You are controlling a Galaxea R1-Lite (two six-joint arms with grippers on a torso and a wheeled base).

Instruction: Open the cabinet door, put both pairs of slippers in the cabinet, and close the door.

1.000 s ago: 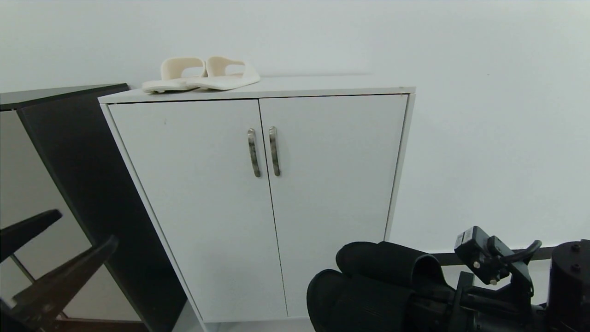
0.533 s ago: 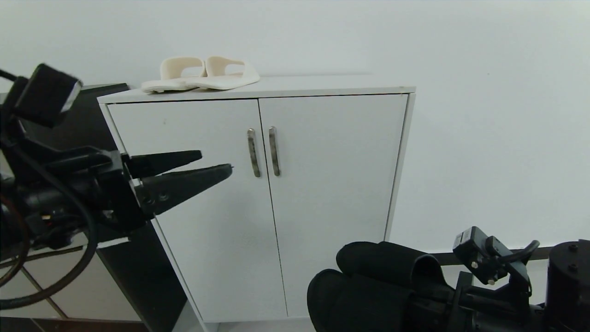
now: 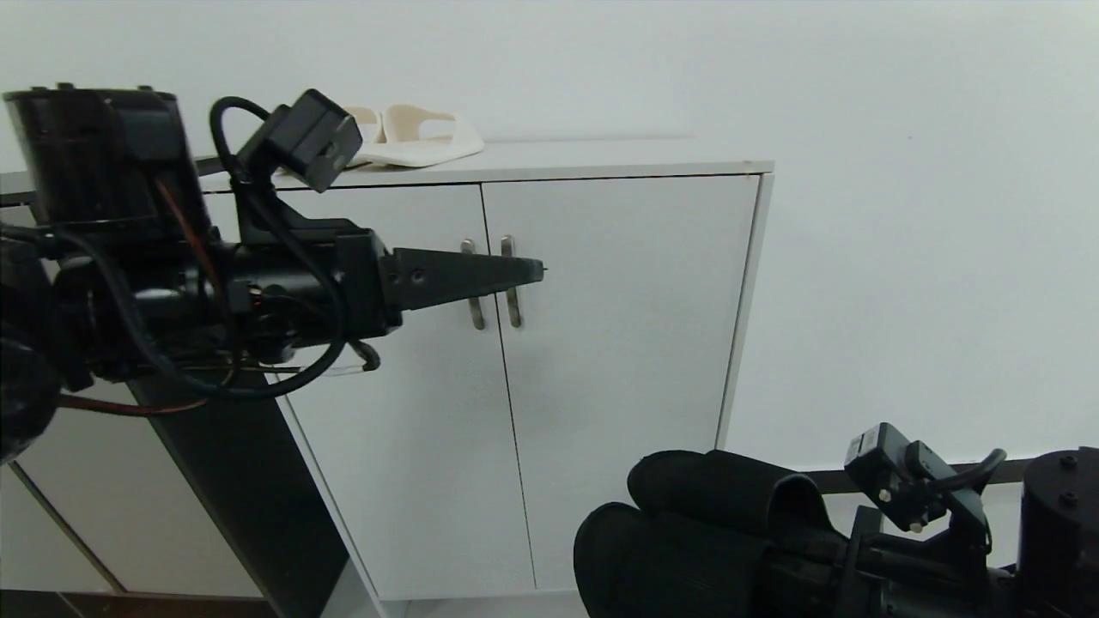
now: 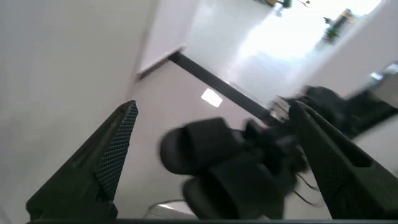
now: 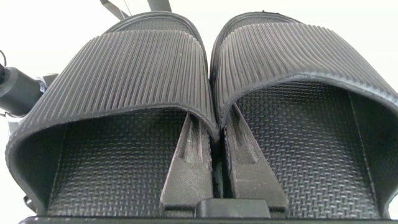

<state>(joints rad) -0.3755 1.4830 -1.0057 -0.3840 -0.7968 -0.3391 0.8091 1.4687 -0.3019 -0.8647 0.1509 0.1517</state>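
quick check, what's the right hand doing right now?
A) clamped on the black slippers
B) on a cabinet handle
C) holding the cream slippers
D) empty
A: the right wrist view shows the right hand pinching the touching inner sides of the black slippers, while the cream slippers lie on top of the cabinet.

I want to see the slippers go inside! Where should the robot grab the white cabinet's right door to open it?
On that door, grab the metal handle beside the middle seam, coming straight from the front with the open left gripper, one finger each side. It is a slim upright bar standing off the flat panel, so fingers should probably fit around it.
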